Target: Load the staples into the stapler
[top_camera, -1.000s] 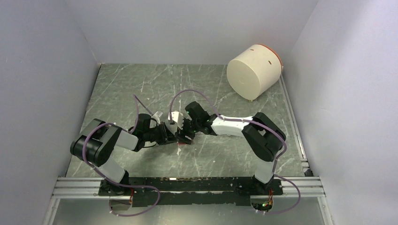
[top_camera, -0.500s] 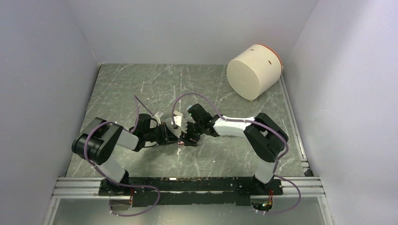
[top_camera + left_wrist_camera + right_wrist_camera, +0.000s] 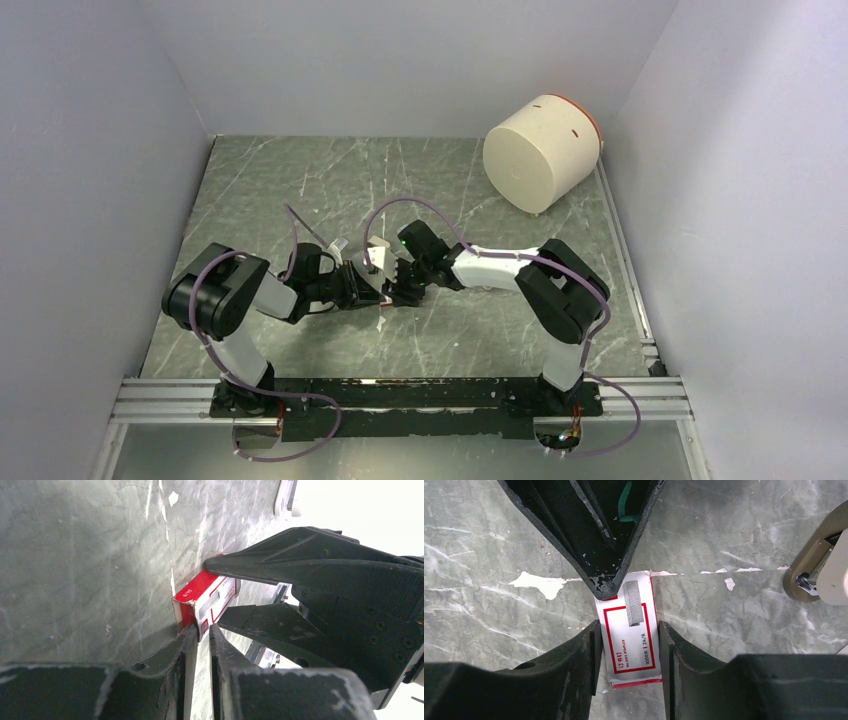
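A small red-and-white staple box [image 3: 631, 645] lies on the green marble table between both grippers. The staples themselves are hidden; only a printed picture of them shows on the lid. My right gripper [image 3: 629, 626] straddles the box's long sides, and both fingers touch it. My left gripper [image 3: 202, 629] comes from the opposite side, nearly shut, pinching the box's red end [image 3: 192, 597]. Seen from above, the left gripper [image 3: 362, 290] and right gripper [image 3: 397, 290] meet tip to tip. The beige stapler [image 3: 375, 255] stands just behind them; its edge [image 3: 819, 575] appears in the right wrist view.
A cream cylindrical bin [image 3: 540, 155] with an orange rim lies on its side at the back right. Pale walls close in the table on three sides. A metal rail [image 3: 400, 395] runs along the near edge at the arm bases.
My right gripper's fingers have closed in from wide open onto the box's sides. The left arm's elbow has shifted slightly right; its gripper has stayed at the box.
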Controlling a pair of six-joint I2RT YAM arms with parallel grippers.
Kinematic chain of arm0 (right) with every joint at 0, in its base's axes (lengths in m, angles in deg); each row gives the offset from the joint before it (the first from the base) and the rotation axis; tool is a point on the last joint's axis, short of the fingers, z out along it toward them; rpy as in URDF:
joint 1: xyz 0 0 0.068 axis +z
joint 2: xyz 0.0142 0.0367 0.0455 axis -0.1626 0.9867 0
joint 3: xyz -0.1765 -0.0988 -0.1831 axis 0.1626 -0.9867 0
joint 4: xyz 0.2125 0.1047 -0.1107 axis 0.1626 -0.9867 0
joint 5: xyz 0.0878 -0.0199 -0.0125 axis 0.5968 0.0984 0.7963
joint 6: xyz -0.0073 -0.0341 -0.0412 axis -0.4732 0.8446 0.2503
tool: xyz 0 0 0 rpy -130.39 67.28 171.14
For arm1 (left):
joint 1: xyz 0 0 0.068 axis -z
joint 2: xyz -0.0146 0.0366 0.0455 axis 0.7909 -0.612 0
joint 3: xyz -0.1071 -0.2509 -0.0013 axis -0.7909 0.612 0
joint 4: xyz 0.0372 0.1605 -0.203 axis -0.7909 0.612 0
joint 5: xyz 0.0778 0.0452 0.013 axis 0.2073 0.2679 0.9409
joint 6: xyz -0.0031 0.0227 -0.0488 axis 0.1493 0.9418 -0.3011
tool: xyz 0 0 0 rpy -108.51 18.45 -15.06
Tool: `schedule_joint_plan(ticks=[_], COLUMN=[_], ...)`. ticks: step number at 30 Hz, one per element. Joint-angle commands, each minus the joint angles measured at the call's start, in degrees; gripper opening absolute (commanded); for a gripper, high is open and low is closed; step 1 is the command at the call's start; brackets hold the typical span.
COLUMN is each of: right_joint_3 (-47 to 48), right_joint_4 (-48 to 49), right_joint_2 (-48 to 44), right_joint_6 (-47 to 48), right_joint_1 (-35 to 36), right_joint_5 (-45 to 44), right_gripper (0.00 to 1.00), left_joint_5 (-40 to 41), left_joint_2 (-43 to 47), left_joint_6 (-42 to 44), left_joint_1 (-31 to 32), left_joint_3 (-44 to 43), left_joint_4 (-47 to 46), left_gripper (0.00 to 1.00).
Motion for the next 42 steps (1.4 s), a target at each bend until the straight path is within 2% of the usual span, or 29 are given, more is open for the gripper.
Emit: schedule_joint_plan(ticks=[1, 11, 21, 28, 35, 42], right_joint_3=[0.1, -1.31, -2.51, -2.46, -3.76, -4.78], right_joint_4=[1.99, 5.13, 6.41, 6.21, 6.41, 1.51], right_joint_2=[1.52, -0.22, -1.44, -2.43, -4.87, -9.41], right_joint_6=[0.64, -0.87, -3.01, -2.47, -3.33, -0.12], right_joint_1=[0.74, 0.83, 0.71, 0.05, -1.28, -4.24], right_joint_5=[1.41, 7.41, 7.74, 8.23, 4.61, 5.48], right_gripper=[0.42, 0.41, 0.48, 0.4, 0.6, 0.62], left_joint_5=[-0.87, -0.62, -0.5, 0.9, 2.07, 1.22], left_joint_2=[-0.64, -1.57, -0.57, 0.53, 1.2, 1.41], left_joint_6=[0.68, 1.08, 1.27, 1.48, 3.42, 3.1], left_joint_1=[-0.27, -0.39, -0.44, -0.49, -0.45, -0.45], left_joint_3=[-0.47, -0.81, -0.57, -0.85, -0.92, -1.45], left_joint_4=[-3.37, -3.81, -2.53, -0.9, 2.21, 1.94], left_gripper=[0.21, 0.22, 0.29, 0.28, 0.25, 0.32])
